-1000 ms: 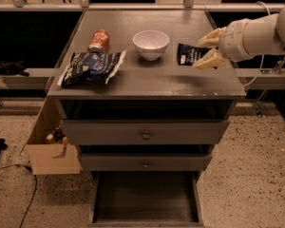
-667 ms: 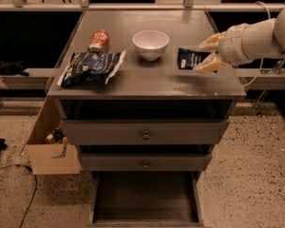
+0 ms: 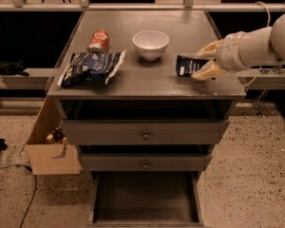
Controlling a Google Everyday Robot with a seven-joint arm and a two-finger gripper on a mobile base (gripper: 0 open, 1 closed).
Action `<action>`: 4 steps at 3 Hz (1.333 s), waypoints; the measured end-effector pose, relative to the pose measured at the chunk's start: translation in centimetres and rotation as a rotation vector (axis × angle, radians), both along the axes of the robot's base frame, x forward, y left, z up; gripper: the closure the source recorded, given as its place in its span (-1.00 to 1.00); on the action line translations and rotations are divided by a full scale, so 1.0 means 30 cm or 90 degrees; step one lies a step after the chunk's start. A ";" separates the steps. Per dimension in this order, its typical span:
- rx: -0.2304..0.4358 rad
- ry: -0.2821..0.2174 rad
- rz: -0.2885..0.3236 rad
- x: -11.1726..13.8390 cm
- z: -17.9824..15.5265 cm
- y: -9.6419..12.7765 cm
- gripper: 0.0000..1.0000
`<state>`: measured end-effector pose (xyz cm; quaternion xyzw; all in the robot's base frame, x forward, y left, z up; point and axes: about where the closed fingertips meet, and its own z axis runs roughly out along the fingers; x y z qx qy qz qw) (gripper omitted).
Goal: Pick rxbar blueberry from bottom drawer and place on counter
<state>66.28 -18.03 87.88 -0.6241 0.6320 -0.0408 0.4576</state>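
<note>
Looks like the placing step. The end effector (image 3: 203,61) is letting go of the right end of the rxbar blueberry (image 3: 186,64), which sticks out to its left, low over the worktop (image 3: 147,82). Next it'd need to lift clear. Can't tell if the bar's actually touching down. The bottom drawer (image 3: 145,198), way below, is cut off at the front.

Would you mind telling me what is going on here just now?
The robot's gripper is letting go of the rxbar blueberry at its right end, low at the right side of the counter; whether it has touched down I cannot tell. The bottom drawer stands open with nothing visible inside. A bowl, a can and a snack bag sit on the counter too.
</note>
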 end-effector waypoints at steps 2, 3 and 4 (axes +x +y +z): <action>0.000 0.000 0.000 0.000 0.000 0.000 -0.47; 0.000 0.000 0.000 0.000 0.000 0.000 -0.91; 0.000 0.000 0.000 0.000 0.000 0.000 -1.00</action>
